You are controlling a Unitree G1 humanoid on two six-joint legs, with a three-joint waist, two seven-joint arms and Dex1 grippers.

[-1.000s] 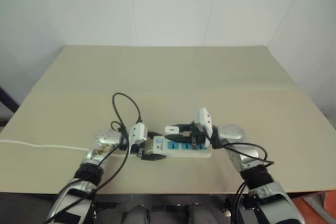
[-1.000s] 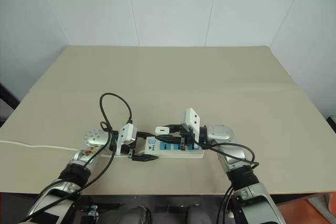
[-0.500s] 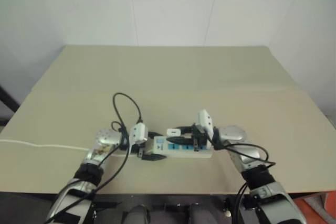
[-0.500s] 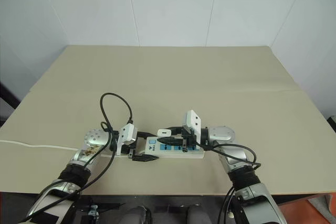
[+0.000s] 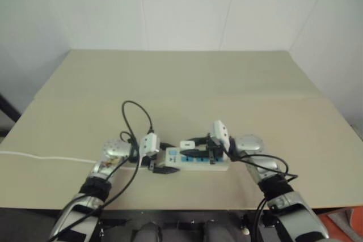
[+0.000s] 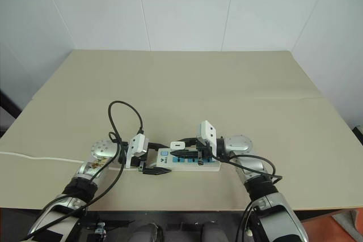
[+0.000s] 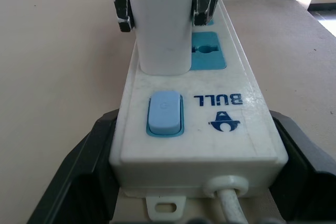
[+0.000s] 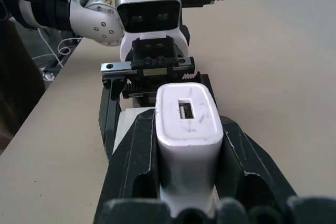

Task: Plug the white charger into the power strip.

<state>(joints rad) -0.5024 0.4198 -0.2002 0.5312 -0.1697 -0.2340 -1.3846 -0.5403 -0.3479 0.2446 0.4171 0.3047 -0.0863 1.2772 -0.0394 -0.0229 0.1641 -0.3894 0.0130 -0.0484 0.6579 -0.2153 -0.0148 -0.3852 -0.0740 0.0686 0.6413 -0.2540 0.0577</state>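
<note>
The power strip point(image 6: 209, 165) lies flat near the table's front edge, with its blue sockets facing up. Its switch and cord end sits between the black fingers point(image 7: 79, 182) of my left gripper point(image 6: 159, 158), which are clamped against both sides. My right gripper point(image 6: 180, 149) is shut on the white charger point(image 6: 177, 145). The charger point(image 7: 163, 30) stands upright on the strip point(image 7: 210, 129), at the socket just past the blue switch, and its base meets the strip's top face. From the right wrist, the charger's point(image 8: 186, 124) top with its slot shows between the black fingers point(image 8: 134, 156).
The strip's thin white cord point(image 6: 34, 157) trails off to the table's left edge. A black cable loop point(image 6: 122, 111) arches over my left wrist. The beige table point(image 6: 187, 83) stretches back to the white wall.
The right gripper and the charger have sunk slightly toward the strip. The left gripper and the strip have stayed put.
</note>
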